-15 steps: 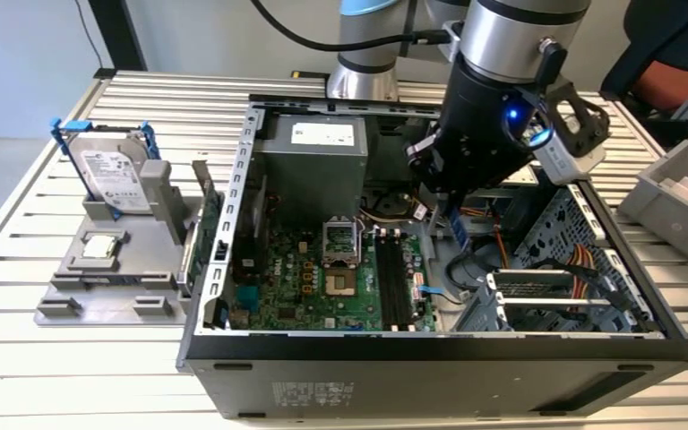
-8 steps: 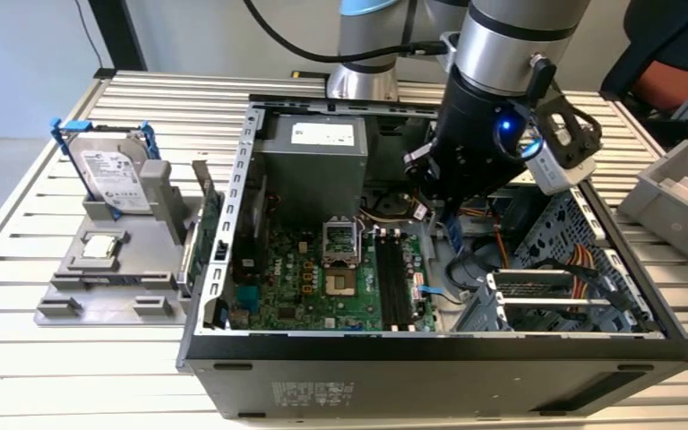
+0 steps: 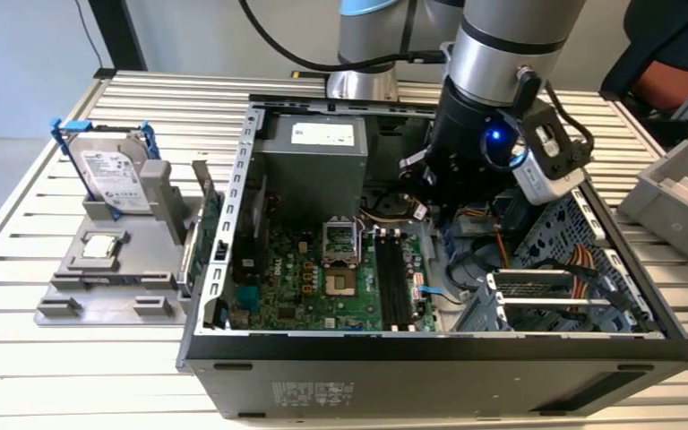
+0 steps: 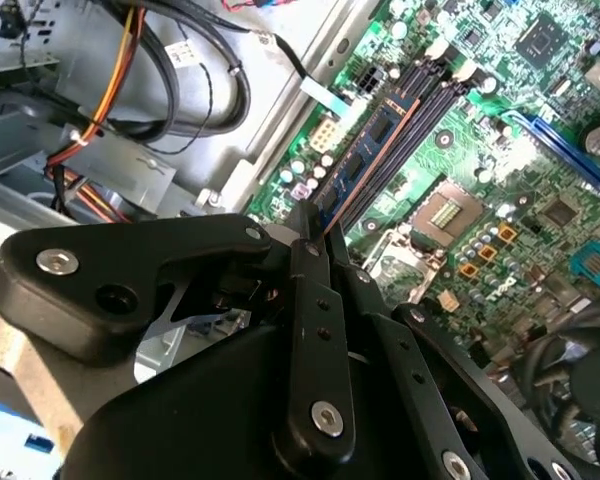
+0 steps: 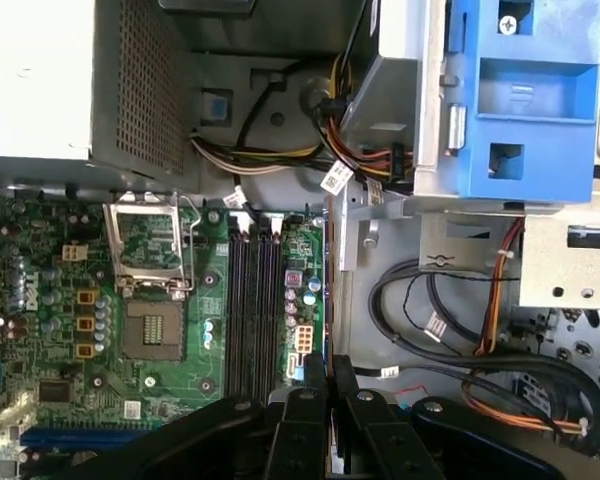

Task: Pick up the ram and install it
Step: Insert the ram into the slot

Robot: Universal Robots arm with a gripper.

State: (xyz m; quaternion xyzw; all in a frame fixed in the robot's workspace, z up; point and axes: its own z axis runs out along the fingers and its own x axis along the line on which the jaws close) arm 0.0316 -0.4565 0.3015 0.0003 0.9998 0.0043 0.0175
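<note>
Ram: thin, long, dark stick with small chips and a copper-toned edge, held edge-on by the gripper, whose jaws are closed on one end; it hangs above the green motherboard, near the black memory slots. Surroundings: open computer case, empty processor socket, bundled cables and blue drive bracket beside the slots; hard drive with blue clips standing outside the case, at the exterior view's left.

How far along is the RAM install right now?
Pickup looks done: the gripper is shut on the ram, held edge-on over the motherboard inside the open case. The stick hangs close to the black memory slots, but whether it is seated cannot be told. Seating looks left.
</note>
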